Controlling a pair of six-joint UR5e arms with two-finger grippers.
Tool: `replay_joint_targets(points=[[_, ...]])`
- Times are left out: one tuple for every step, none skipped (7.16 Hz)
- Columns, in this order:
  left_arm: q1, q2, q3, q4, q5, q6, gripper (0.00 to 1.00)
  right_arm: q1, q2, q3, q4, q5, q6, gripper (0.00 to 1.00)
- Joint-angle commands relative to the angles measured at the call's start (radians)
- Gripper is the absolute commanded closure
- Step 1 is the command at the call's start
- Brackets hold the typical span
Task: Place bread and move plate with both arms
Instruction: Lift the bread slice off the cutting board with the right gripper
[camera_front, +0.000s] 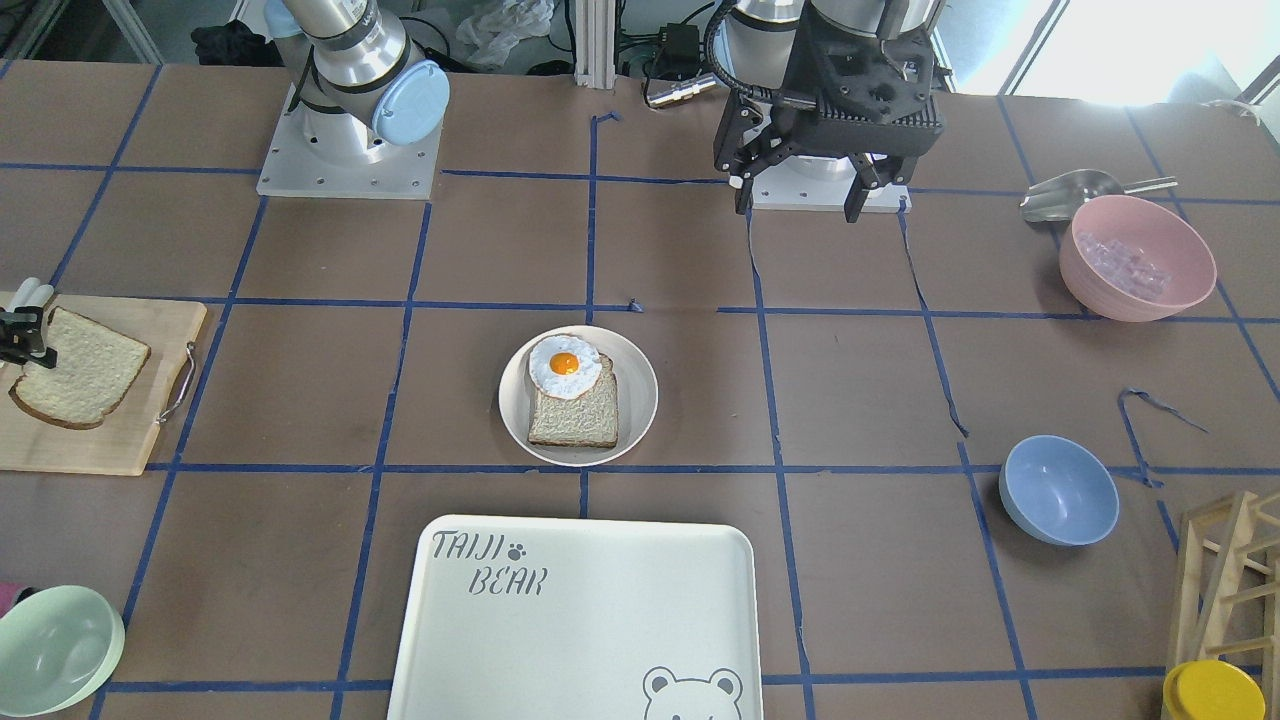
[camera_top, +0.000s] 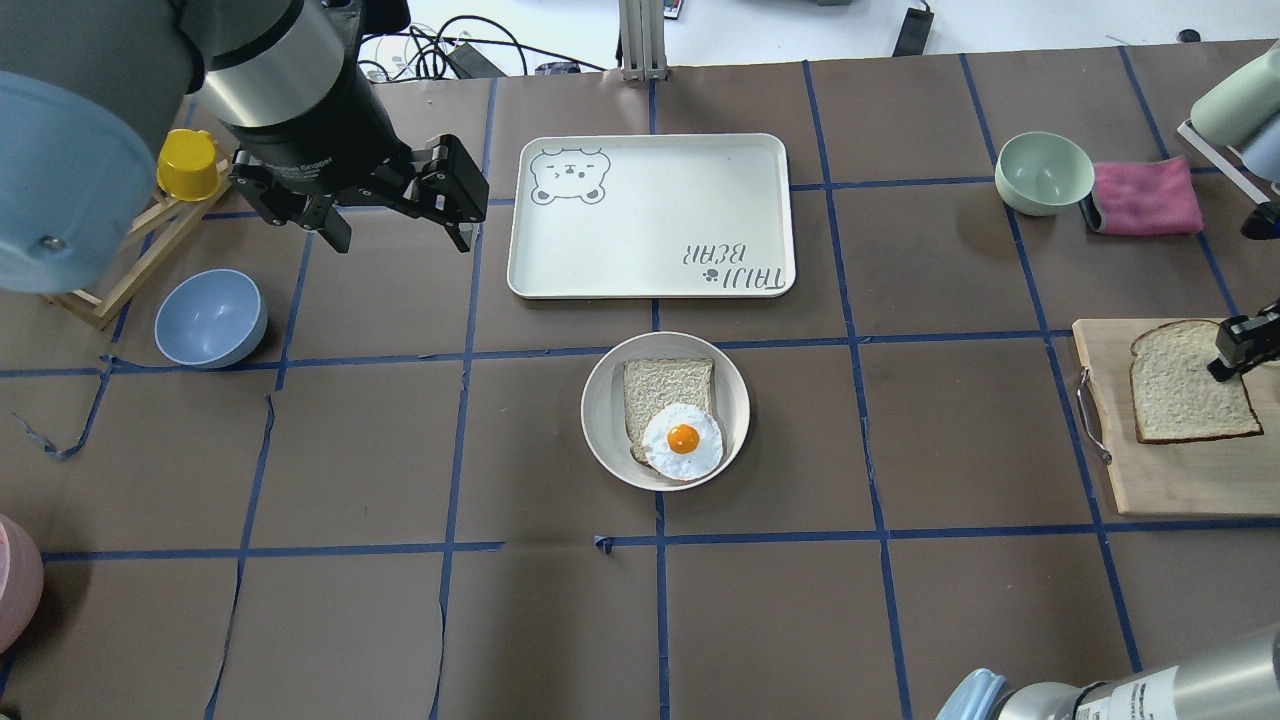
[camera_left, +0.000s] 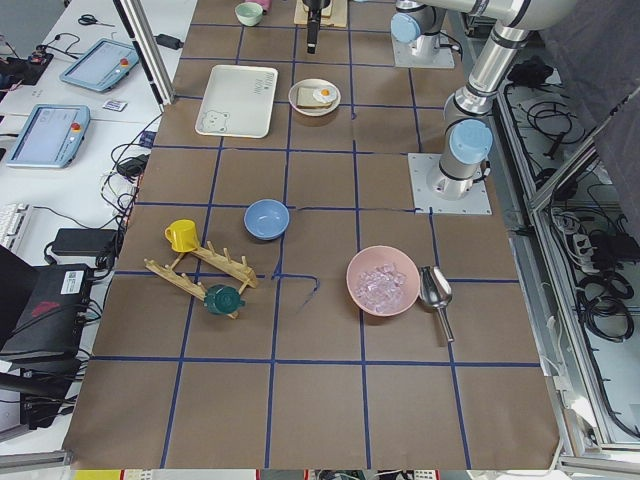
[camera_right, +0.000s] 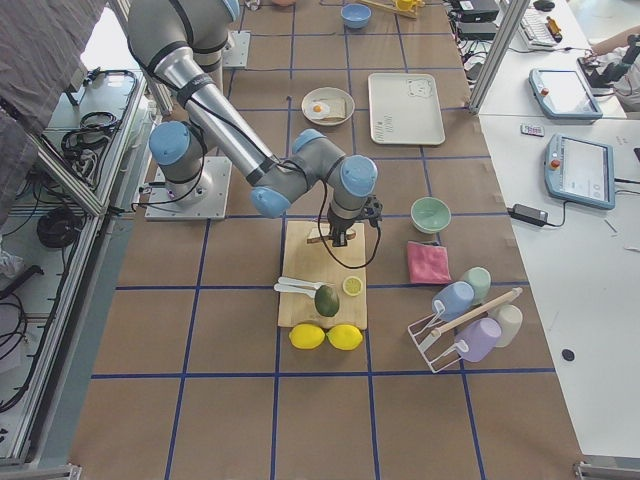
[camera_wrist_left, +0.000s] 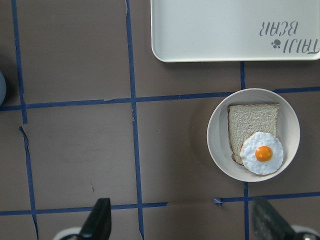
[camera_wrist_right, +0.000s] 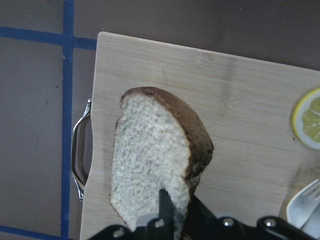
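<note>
The bread, a slice with a dark brown crust, is on the wooden cutting board at the table's right. It also shows in the front view. My right gripper is shut on the bread's edge, and the slice looks tilted up in the right wrist view. The round cream plate is at the table's middle and holds a squarer slice with a fried egg. My left gripper is open and empty, high above the table, to the plate's far left.
The TAIJI BEAR tray lies just beyond the plate. A blue bowl, a wooden rack with a yellow cup, a green bowl and a pink cloth are around. A lemon slice and a fork lie on the board.
</note>
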Motion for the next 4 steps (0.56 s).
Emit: replay_joint_targets(points=[[0.001, 0.000, -0.001, 0.000, -0.001, 0.000, 0.00, 0.032, -0.040, -0.007, 0.054, -0.004, 0.002, 1.00], [0.001, 0.000, -0.001, 0.000, 0.000, 0.000, 0.00, 0.044, -0.071, -0.014, 0.083, 0.010, 0.002, 1.00], [0.001, 0.000, -0.001, 0.000, 0.000, 0.000, 0.00, 0.090, -0.111, -0.028, 0.177, 0.083, 0.017, 1.00], [0.001, 0.000, -0.001, 0.000, 0.000, 0.000, 0.00, 0.171, -0.115, -0.028, 0.233, 0.185, 0.109, 1.00]])
